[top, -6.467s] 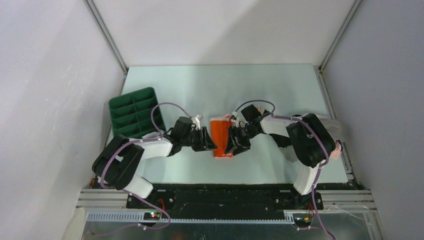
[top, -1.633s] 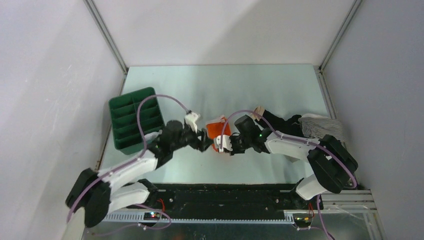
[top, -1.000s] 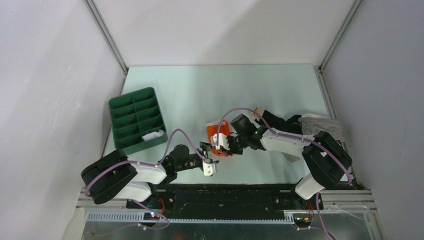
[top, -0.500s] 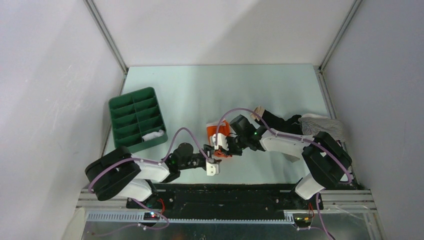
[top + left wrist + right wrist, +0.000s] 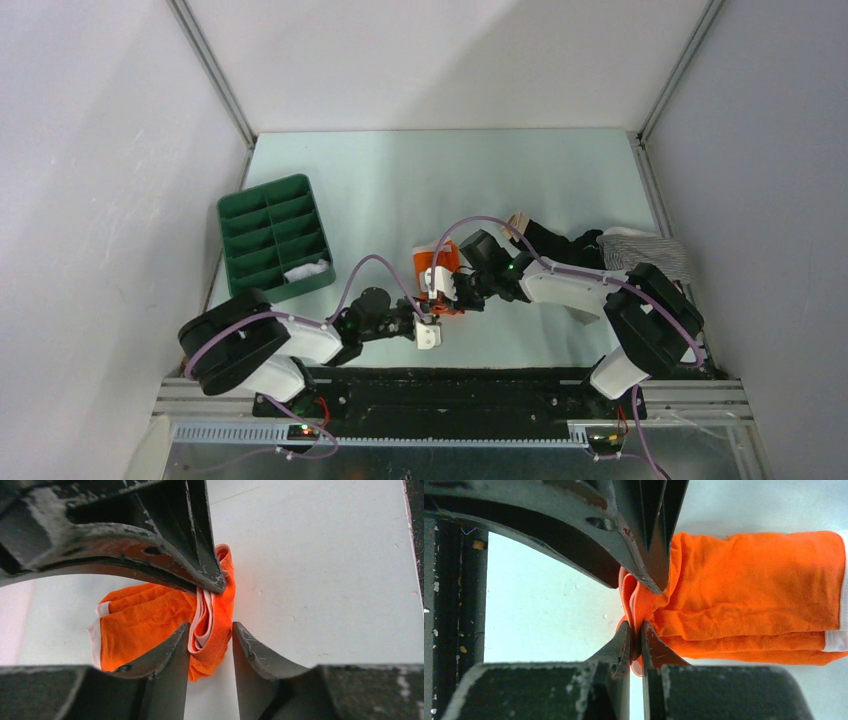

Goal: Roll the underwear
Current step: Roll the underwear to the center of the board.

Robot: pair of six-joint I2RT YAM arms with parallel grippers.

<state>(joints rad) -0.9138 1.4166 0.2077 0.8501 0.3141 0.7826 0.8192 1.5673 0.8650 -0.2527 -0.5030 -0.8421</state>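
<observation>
On the pale table (image 5: pixel 560 180), the folded orange underwear (image 5: pixel 440 264) lies right of the green tray (image 5: pixel 262 190). The right gripper (image 5: pixel 636 630) pinches its bunched edge, apparently anchoring the roll. The left gripper (image 5: pixel 211 632), jaws apart, straddles the same fold, seemingly to grip it.

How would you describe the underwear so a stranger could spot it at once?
On the pale green table, near its middle, lies the folded underwear, its edge pinched by the right gripper. It is the only bright orange thing; the cloth at right is striped grey.
</observation>
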